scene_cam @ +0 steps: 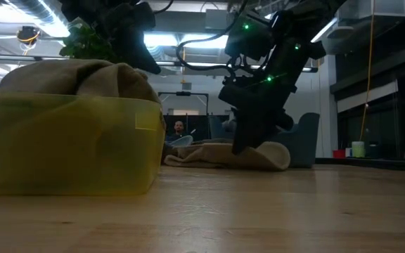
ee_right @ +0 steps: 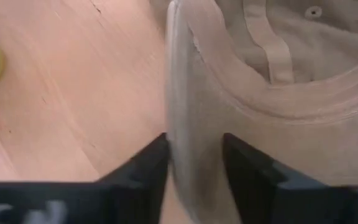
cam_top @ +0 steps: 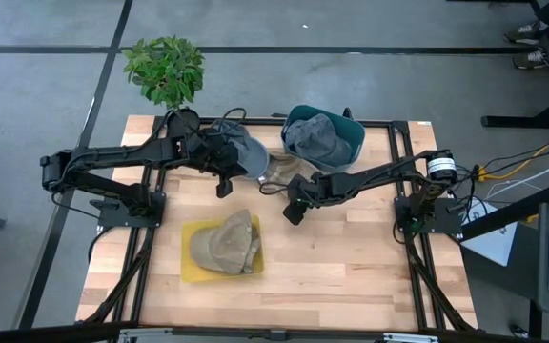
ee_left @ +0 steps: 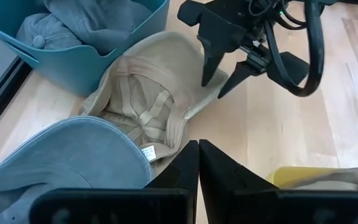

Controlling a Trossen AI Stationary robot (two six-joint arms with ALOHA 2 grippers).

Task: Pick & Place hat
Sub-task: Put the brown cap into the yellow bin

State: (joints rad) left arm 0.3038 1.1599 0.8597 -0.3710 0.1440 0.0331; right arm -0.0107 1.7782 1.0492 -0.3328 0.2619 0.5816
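1. A wooden table [cam_top: 351,267] is seen from above, with two dark robot arms reaching in from its left and right edges; a potted plant [cam_top: 165,69] stands at the far left corner.
2. A tan hat [ee_left: 148,99] lies upside down near the middle of the table's far edge, its inner seams showing; it rests just beside a teal bin [cam_top: 351,133] at the far edge, in which a grey hat [cam_top: 313,138] is heaped.
3. The right gripper [cam_top: 294,211] is lowered at the near side of the tan hat; in the right wrist view its two fingers [ee_right: 253,171] are seen on either side of the hat's brim, set at a middling width with the brim between them; whether the brim is actually pinched cannot be told.
4. The left gripper [cam_top: 224,184] is held over the far left part of the table, its fingers [ee_left: 182,168] pressed together with only a hairline between them; a blue-grey hat [cam_top: 241,152] is seen just under and beside this arm, and whether it is gripped cannot be told.
5. A yellow tray [cam_top: 193,267] sits towards the near left of the table's middle; a second tan hat [cam_top: 225,243] is piled in it and rises above its rim in the low view.
6. Both grippers are near each other, with the upturned tan hat between them.
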